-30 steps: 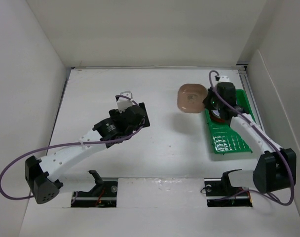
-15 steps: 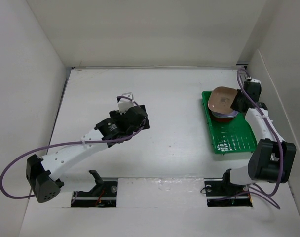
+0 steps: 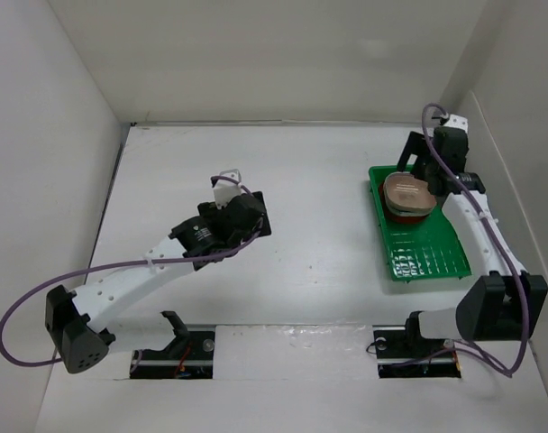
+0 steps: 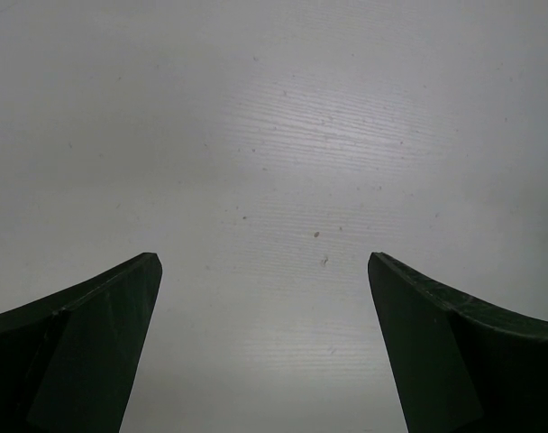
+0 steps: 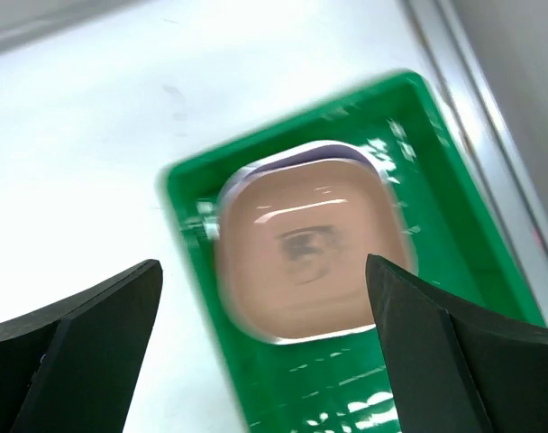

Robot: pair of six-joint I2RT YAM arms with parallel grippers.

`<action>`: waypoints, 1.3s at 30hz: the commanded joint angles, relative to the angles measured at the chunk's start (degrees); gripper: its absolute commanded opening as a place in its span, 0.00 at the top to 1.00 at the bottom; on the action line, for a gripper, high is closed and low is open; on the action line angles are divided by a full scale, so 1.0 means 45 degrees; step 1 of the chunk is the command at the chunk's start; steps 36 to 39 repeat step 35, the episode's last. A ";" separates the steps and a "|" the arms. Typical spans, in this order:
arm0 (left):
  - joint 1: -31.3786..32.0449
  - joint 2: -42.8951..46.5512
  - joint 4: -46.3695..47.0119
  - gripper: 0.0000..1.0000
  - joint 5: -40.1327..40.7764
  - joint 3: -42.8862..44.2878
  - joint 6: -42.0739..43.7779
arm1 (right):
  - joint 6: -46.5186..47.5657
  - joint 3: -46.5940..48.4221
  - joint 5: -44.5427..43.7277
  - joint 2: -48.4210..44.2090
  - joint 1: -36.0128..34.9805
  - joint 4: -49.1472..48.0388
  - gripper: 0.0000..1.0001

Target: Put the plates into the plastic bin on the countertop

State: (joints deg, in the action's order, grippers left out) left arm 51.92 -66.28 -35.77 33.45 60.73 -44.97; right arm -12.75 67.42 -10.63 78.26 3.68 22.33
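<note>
The plastic bin (image 3: 424,255) is a green tray at the right of the white countertop (image 3: 319,262). A stack of plates (image 3: 407,200) lies in its far half, with a tan-brown rounded-square plate (image 5: 315,253) on top. A lavender edge (image 5: 333,148) shows under it. My right gripper (image 5: 263,263) hovers open above this stack at the bin's far end (image 3: 424,167), and nothing is between its fingers. My left gripper (image 4: 263,260) is open over bare countertop at centre left (image 3: 251,216), holding nothing.
White walls close in the countertop at the left, back and right. The bin (image 5: 346,388) lies close to the right wall, and its near half shows only its slotted base. Both arm bases stand at the near edge.
My right gripper carried the tan-brown plate from left of the bin to over it, then opened. The plate now lies on the stack, and the gripper has drawn back toward the far end. The left arm stayed still.
</note>
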 commanded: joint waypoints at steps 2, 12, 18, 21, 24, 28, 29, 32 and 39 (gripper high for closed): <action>-0.0735 0.0628 0.0019 0.00 -0.0245 0.0233 -0.0085 | 0.0197 0.0935 -0.1250 -0.1217 -0.2221 0.0565 0.00; -0.1245 0.0861 -0.2088 0.00 0.2134 0.2830 0.0033 | -0.0428 0.0819 -0.2072 -0.4926 -0.6496 0.2828 0.00; -0.1245 0.2480 -0.3008 0.00 0.3133 0.3067 -0.0221 | -0.0428 0.1345 -0.2344 -0.7115 -0.8121 0.4801 0.00; -0.1245 0.3749 -0.3301 0.00 0.3250 0.3067 -0.0357 | -0.0544 0.1522 -0.2344 -0.8228 -0.8551 0.5954 0.00; -0.1245 0.5116 -0.3497 0.00 0.2978 0.2950 -0.0475 | -0.0545 0.1522 -0.1916 -0.9378 -0.8553 0.6658 0.00; -0.1245 0.6972 -0.2640 0.00 0.2859 0.1859 0.0302 | -0.0291 0.1522 -0.1291 -1.0455 -0.8553 0.7226 0.00; -0.1245 0.7323 -0.2425 0.00 0.2859 0.1605 0.0441 | -0.0291 0.1522 -0.1173 -1.0631 -0.8553 0.7381 0.00; -0.1245 0.8516 -0.1663 0.00 0.2859 0.0784 0.0695 | -0.0291 0.1366 -0.0840 -1.1335 -0.8553 0.7206 0.00; -0.1245 0.9104 -0.1212 0.00 0.2975 0.0119 0.0833 | -0.0291 0.1249 -0.0840 -1.1453 -0.8670 0.7089 0.00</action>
